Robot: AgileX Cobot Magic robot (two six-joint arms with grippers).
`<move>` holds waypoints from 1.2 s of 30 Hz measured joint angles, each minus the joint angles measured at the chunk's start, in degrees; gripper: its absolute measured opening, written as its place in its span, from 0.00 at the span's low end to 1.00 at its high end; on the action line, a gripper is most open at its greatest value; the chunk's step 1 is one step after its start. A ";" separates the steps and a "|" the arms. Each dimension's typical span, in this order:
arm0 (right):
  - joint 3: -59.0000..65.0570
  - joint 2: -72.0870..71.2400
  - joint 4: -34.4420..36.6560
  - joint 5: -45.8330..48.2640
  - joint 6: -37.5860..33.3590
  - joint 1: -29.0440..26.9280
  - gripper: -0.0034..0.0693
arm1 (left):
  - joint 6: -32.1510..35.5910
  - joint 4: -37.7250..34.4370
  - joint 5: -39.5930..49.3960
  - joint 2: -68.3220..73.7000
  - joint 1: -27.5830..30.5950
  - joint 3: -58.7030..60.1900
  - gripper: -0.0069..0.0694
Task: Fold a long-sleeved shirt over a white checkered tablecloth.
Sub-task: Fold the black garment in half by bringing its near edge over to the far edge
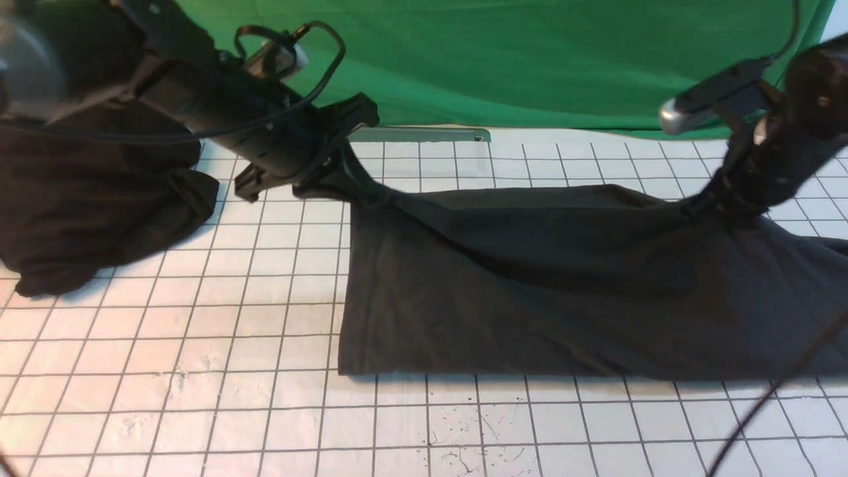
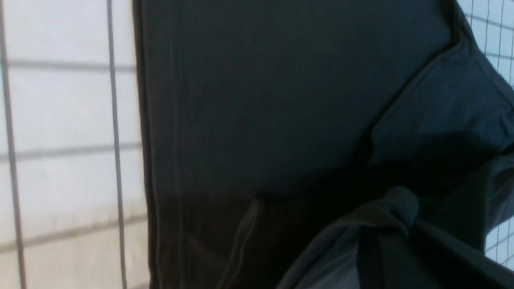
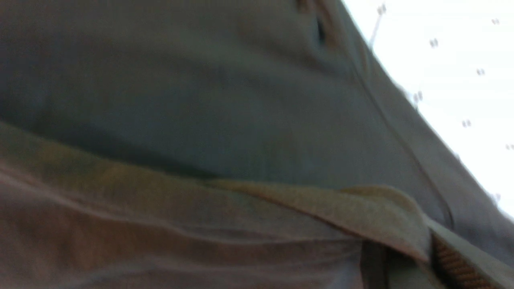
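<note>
The white checkered tablecloth [image 1: 199, 344] is scuffed in front, with a green backdrop [image 1: 530, 59] behind. The long-sleeved shirt [image 1: 530, 298] lies centre-right on it, its far edge pinched up by the left tool [image 1: 361, 189] and right tool [image 1: 702, 202]. A black cloth heap [image 1: 86, 218] sits at the far left.

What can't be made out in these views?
- Left gripper fingertips: front view, buried in bunched shirt cloth.
- Right gripper fingertips: front view, hidden in the raised shirt corner.
- Shirt's right end: cut off by the front view's edge.
- Any print on the shirt: shows in no view.
- Right wrist view: blurred, mostly close fabric.
- Black cloth heap: partly behind the left arm, cut off at the left edge.
</note>
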 joint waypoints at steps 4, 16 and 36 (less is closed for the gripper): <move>-9.15 7.72 0.12 0.91 -1.54 -0.17 0.09 | -3.18 0.00 0.68 6.94 2.73 -7.40 0.11; -24.79 21.99 0.32 1.15 -2.91 -0.17 0.09 | -4.67 0.07 -3.71 17.85 4.59 -12.54 0.11; -25.48 16.35 -1.27 0.89 1.06 -1.29 0.70 | -2.55 0.57 -5.26 16.73 5.80 -13.20 0.62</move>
